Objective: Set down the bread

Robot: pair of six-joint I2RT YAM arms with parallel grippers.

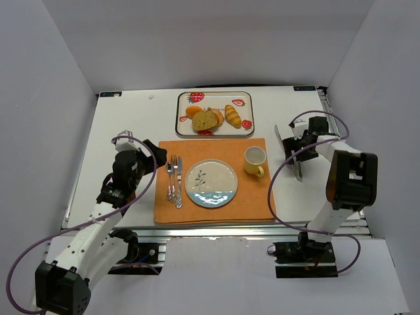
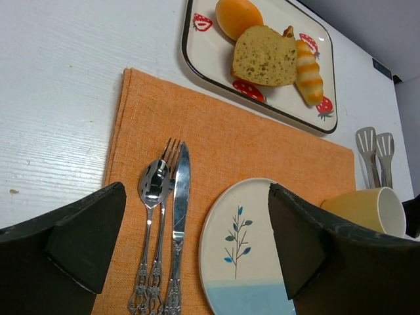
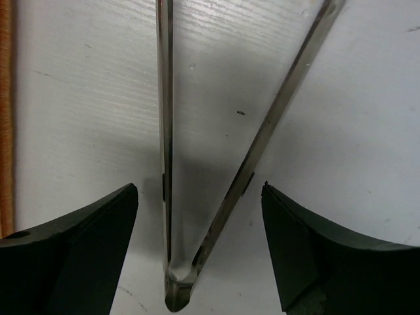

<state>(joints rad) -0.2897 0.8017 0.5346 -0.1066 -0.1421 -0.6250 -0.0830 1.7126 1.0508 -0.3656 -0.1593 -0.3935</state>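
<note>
Near: left gripper [image 2: 197, 197] gaping wide above mat [image 2: 216, 131], empty. Right gripper [image 3: 198, 190] wide too, straddling tongs [image 3: 165, 131] without pinching; hinge end nearest, clear only from wrist. Far: bread [image 1: 205, 120] on tray [image 1: 216, 97], roll [image 1: 233, 115] lengthwise near-to-far.

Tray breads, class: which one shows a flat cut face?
The brown slice in the middle, between the round orange bun and the striped roll; only it shows porous crumb.
</note>
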